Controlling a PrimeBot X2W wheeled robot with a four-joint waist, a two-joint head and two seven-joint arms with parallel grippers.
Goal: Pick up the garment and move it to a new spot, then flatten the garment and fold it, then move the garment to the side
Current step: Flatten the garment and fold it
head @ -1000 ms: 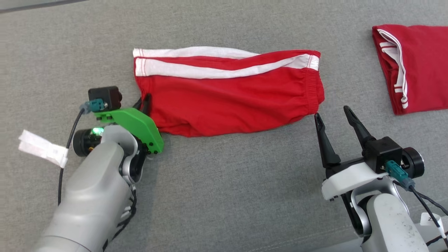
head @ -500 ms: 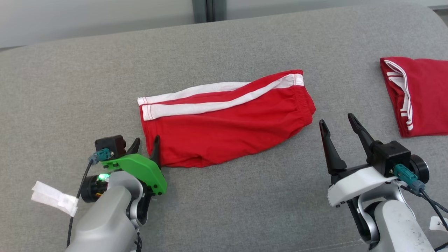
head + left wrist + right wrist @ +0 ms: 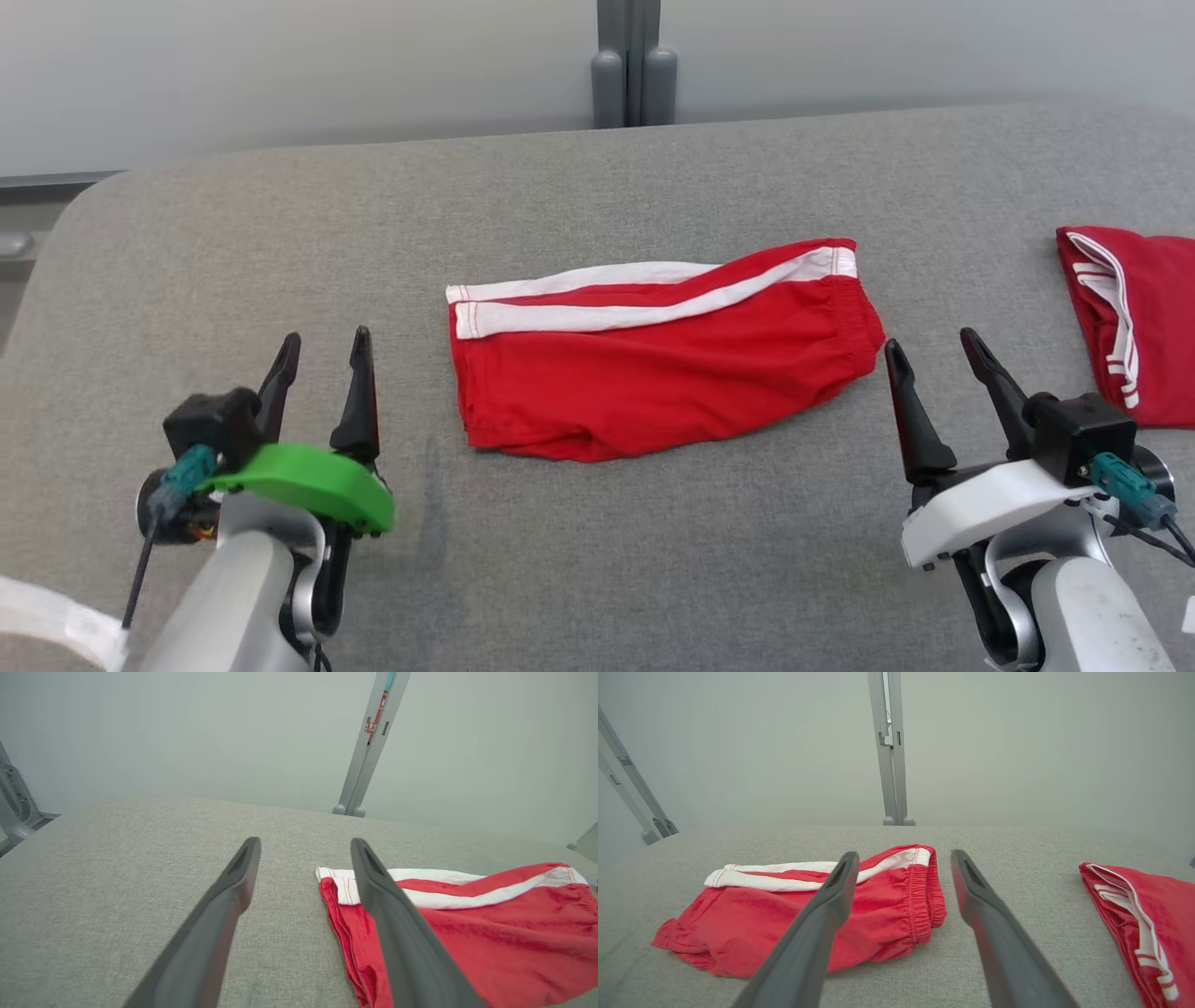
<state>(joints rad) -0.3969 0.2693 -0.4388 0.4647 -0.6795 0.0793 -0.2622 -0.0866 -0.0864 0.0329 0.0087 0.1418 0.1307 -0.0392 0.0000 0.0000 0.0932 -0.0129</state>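
Now the shorts (image 3: 653, 373) lie flat between the grippers: left gripper (image 3: 327, 336), jaws spread and empty, near the hem; right gripper (image 3: 933, 341), equally wide, just beside the waistband.

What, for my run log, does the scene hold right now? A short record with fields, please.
surface: grey padded table
garment: red shorts with white stripes, folded, lying flat mid-table
other item: folded red cloth, at the table's right side, apart from the shorts
left tool: open, empty, left of the shorts, not touching them
right tool: open, empty, close to the waistband end
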